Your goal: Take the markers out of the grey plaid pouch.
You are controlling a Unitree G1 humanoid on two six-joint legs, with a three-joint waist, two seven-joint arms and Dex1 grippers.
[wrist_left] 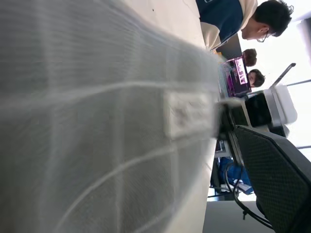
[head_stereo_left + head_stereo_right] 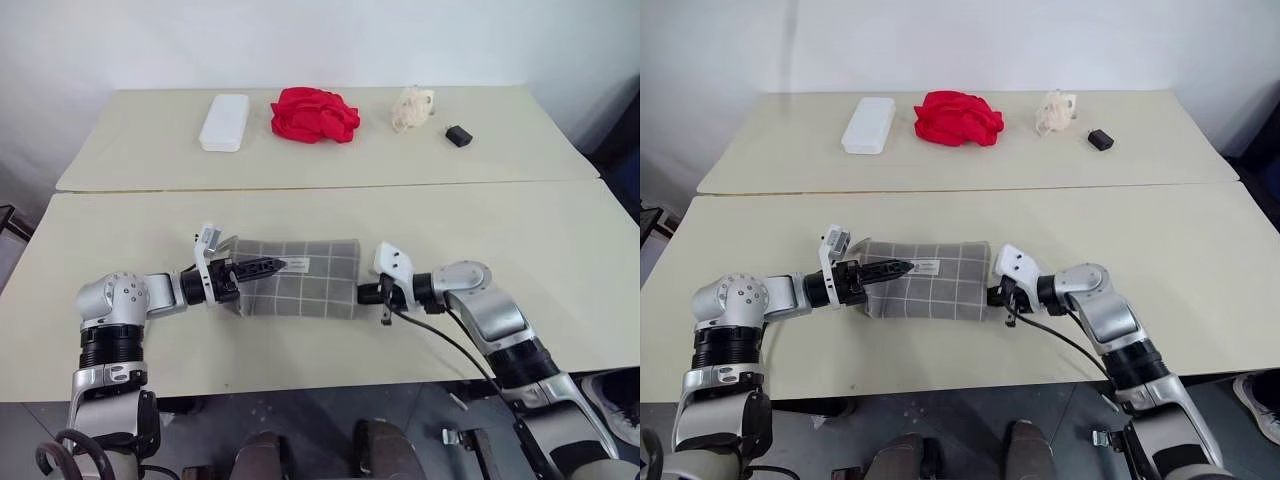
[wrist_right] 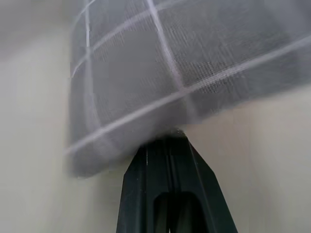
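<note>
This looks like a shared lab or office: two plain beige worktops stand edge to edge against a bare white wall, and beyond the near worktop's end people sit at a lit laptop screen.

Two tables, butted together

Near table bears the pouch; far table bears a white case, red cloth, cream lump, black block.

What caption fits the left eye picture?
Both grippers, left and right, meet the pouch at opposite ends on the table.
</note>
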